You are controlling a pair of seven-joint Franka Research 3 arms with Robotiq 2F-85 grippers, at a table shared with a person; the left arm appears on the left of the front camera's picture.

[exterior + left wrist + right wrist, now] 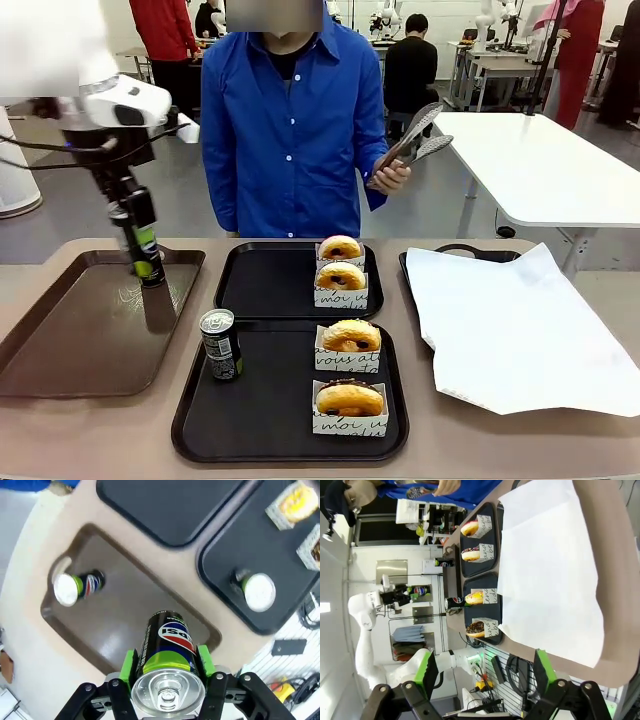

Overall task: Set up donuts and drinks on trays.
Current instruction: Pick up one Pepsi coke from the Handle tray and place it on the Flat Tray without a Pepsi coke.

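A slim drink can is grasped by the left gripper, its green pads pressed on both sides of the can just under the silver top; in the front view this held can is seen upright above the brown tray at the left of the desk, well clear of that tray. In the left wrist view a second can is seen at the far end of the brown tray. A third can stands upright at the left edge of the near black tray, and two donuts in white paper sleeves are placed on the right half of this tray: one with dark chocolate at the near side and a yellow-iced one behind it. On the far black tray two more donuts are placed one behind the other at its right side. A large white paper sheet is spread at the right of the desk, over another dark tray of which only a corner is seen. The jaws of the right gripper are released, standing wide apart with nothing between them, off to the side of the white sheet. Behind the desk a person in a blue shirt is standing, and metal tongs are held in the person's hand.
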